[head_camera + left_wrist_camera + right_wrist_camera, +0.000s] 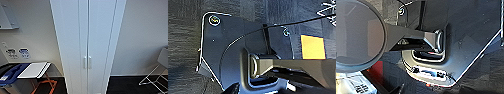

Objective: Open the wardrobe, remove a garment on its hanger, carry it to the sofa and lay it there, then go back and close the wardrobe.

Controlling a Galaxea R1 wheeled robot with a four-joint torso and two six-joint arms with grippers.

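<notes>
I cannot tell from either wrist camera whether the claws are spread or pressed together: both views show the robot's own dark plate and jointed bar, with dark floor [183, 50] beyond. In the left wrist view a yellow-orange patch [312, 46] lies on that floor; I can't say what it is. My reading is that both arms hang low beside the base, pointed down, because nothing has been reached for yet.

Further out, in the head view, the wardrobe [87, 37] stands dead ahead and close, against the pale wall [142, 32]. Its two slim doors are shut, meeting at a thin centre seam, and the two small handles [87, 62] sit side by side just either side of that seam. I'd judge the robot is squared up to the doors so a handle can be pulled; opening is not yet done, so the task is at its very start.

Left of the wardrobe is a white-topped stand on orange legs [35, 70] with something blue [12, 72] beside it; on the right, a wire-framed chair [157, 72].
</notes>
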